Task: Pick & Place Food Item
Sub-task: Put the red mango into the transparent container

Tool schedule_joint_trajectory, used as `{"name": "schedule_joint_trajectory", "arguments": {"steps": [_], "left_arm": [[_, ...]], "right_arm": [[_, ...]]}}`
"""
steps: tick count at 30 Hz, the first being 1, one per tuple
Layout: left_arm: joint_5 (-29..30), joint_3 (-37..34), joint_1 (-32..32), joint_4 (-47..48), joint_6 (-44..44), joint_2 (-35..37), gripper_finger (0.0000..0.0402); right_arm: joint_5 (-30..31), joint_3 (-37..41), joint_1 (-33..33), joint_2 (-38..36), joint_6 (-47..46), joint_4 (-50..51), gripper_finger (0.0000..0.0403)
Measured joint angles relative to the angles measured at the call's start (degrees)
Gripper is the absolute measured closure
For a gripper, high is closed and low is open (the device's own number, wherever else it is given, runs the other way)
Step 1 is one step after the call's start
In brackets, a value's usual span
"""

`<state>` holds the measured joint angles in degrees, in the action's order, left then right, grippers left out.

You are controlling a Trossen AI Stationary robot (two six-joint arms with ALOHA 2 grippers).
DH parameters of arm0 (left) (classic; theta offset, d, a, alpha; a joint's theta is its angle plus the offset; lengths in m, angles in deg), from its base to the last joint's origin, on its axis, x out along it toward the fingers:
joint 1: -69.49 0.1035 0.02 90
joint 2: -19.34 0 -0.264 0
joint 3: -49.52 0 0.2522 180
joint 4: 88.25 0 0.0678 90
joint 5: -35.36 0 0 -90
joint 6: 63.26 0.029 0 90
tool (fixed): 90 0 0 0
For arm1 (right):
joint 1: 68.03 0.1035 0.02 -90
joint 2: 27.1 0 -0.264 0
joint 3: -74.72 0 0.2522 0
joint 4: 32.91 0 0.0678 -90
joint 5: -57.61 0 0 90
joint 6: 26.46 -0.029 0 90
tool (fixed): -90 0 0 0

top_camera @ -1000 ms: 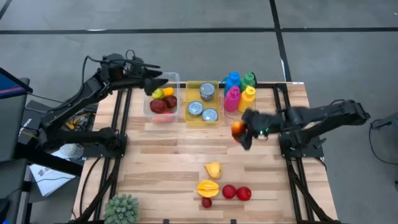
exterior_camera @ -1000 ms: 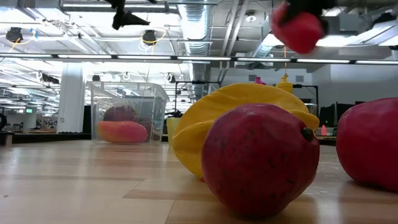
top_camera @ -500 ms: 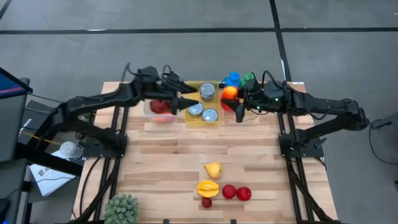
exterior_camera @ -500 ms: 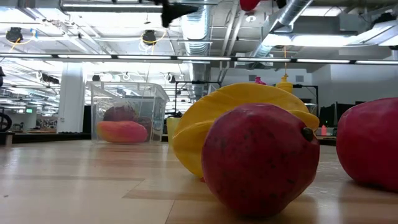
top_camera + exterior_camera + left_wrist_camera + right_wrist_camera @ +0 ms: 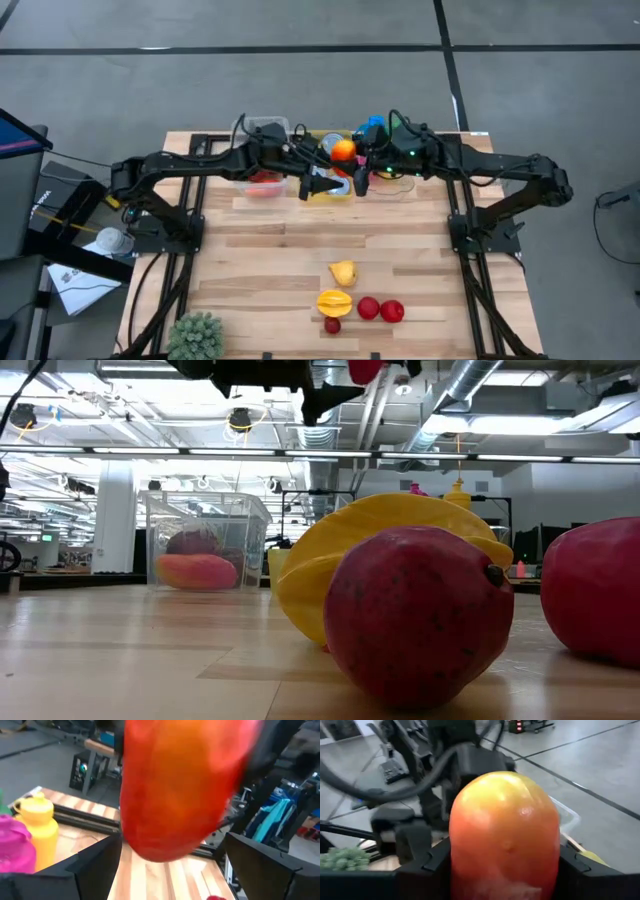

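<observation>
Both dark arms meet above the far middle of the wooden table (image 5: pixel 250 260), where the right gripper (image 5: pixel 352 168) grasps an orange-red mango-like fruit (image 5: pixel 343 150) between its fingers, lifted clear of the tabletop. The left gripper (image 5: pixel 322 185) hangs just beside it with its jaws spread and nothing in them, its tips pointing toward the fruit.

In the right wrist view the fruit (image 5: pixel 504 837) fills the space between the two dark fingers (image 5: pixel 425 870), its long axis running up out of the jaws, yellow-orange at the free end and deeper red at the gripped end.

Directly beneath the two grippers sits a yellow tray (image 5: pixel 309 191) of silver tin cans (image 5: pixel 341 186); how many cans it holds cannot be told, as the arms cover most of it. On the left gripper's side of the tray stands a clear plastic bin (image 5: pixel 262 128) with red fruit inside. Behind the right gripper a cluster of coloured plastic bottles is mostly hidden; only a blue one (image 5: pixel 372 126) shows clearly.

Well away from both grippers, toward the near edge, lie one yellow starfruit-like piece (image 5: pixel 335 300), one smooth yellow pear-like fruit, two round red pomegranates (image 5: pixel 380 310) and one smaller dark red fruit (image 5: pixel 332 325). A green spiky plant (image 5: pixel 196 337) stands at the near left corner.
</observation>
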<state>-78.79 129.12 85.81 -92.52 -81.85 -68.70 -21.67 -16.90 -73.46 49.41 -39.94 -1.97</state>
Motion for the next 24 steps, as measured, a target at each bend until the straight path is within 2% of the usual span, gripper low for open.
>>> {"name": "schedule_joint_trajectory", "arguments": {"steps": [12, 20, 24], "left_arm": [[2.1, 0.0, -0.3, -4.2, 0.3, 0.4, 0.0068], [1.8, 0.0, -0.3, -4.2, 0.2, 0.4, 0.0151], [2.2, 0.0, -0.3, -4.2, 0.4, 0.4, 0.0184]], "right_arm": [[-3.4, -2.5, 0.5, 2.6, 0.0, -0.2, 0.0187], [-3.7, -2.4, 0.5, 2.6, 0.8, -1.8, 0.0186], [-5.6, -2.4, 0.4, 2.6, 2.1, -2.1, 0.0169]]}}
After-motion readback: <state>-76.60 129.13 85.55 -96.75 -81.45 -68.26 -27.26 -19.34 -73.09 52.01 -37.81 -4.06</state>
